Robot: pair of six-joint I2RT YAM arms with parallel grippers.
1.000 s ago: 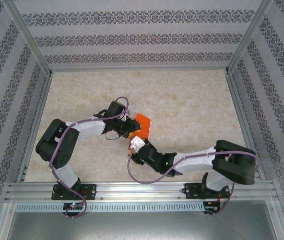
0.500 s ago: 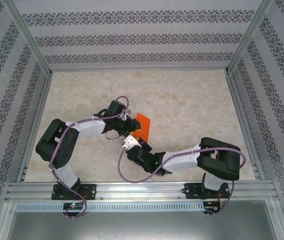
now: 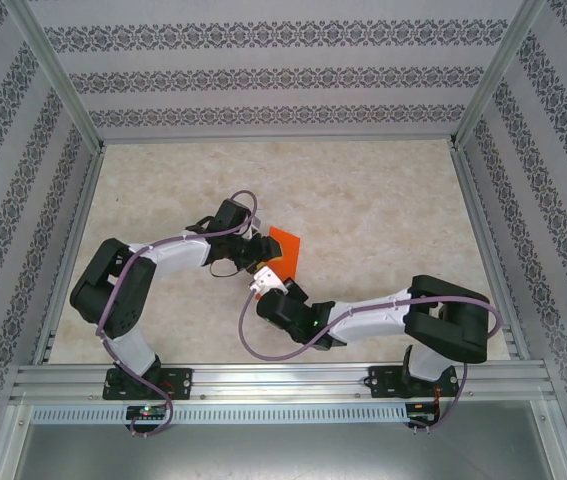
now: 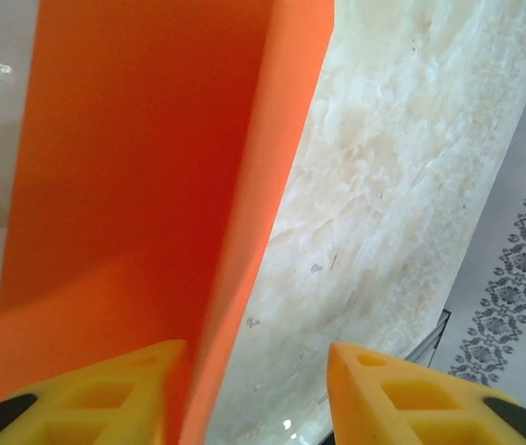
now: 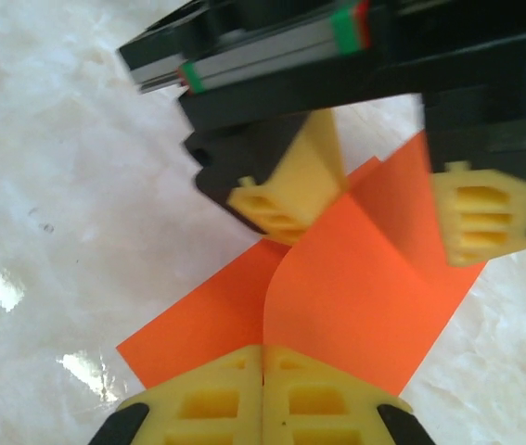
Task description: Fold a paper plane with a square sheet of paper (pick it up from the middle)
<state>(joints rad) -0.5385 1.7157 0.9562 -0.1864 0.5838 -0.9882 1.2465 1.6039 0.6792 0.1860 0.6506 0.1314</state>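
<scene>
— What is the right pincer (image 5: 263,371) doing?
— Its yellow fingers are pressed flat together. The curled crease of the square sheet of paper (image 5: 355,306) runs straight into their seam, so it looks to be nipping the sheet's near edge.
— And the left pincer (image 5: 377,222)?
— Partly apart, with one finger on each side of the raised flap (the flap stands close by one finger, apart from the other). It grips nothing.
— Where is the sheet?
— It is partly folded: one layer lies flat on the pale marbled counter (image 5: 58,139) and another rises from it. From above it sits near the counter's middle, right at the two pincer tips.
</scene>
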